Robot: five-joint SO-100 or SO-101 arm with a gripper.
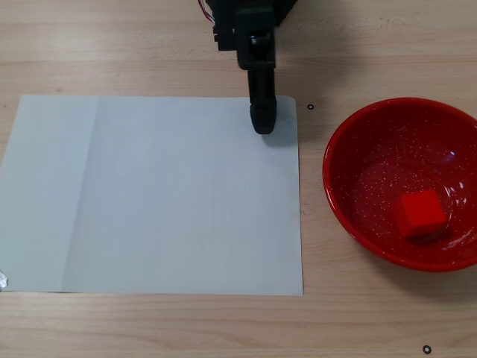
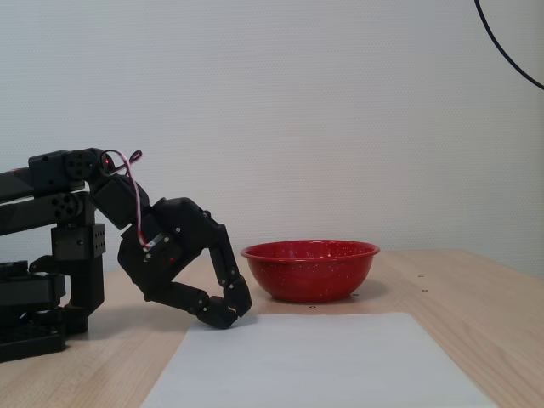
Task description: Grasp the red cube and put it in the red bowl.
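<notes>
1. Wooden worktop [image 1: 149, 45], light grain, fills the top-down fixed view; in the side-on fixed view [image 2: 476, 297] it runs back to a plain white wall [image 2: 297, 102].
2. White paper sheet [image 1: 149, 194] lies flat over the left and middle of the worktop in the top-down view, with a faint fold line near its left side; the side-on view shows it as the pale sheet [image 2: 314, 361] at the front edge.
3. Black arm [image 2: 59, 212] sits folded low at the left edge of the side-on view, red and white wires looping at its upper joint; in the top-down view it enters from the top edge [image 1: 242, 22].
4. Red bowl [image 1: 350, 142] at the right edge of the worktop in the top-down view, just right of the sheet and not touching it; glossy, white speckles inside. Side-on view: bowl [image 2: 310, 272] upright behind the sheet's far edge.
5. Gripper [image 1: 261, 125] points down at the sheet's top right corner; from the side the tip [image 2: 223, 314] is at the sheet's far left corner, right at the surface. Fingers pressed together, no gap seen, nothing held.
6. Red cube [image 1: 419, 213] rests inside the bowl, on its floor toward the lower right; hidden by the rim in the side-on view. Well apart from the gripper.
</notes>
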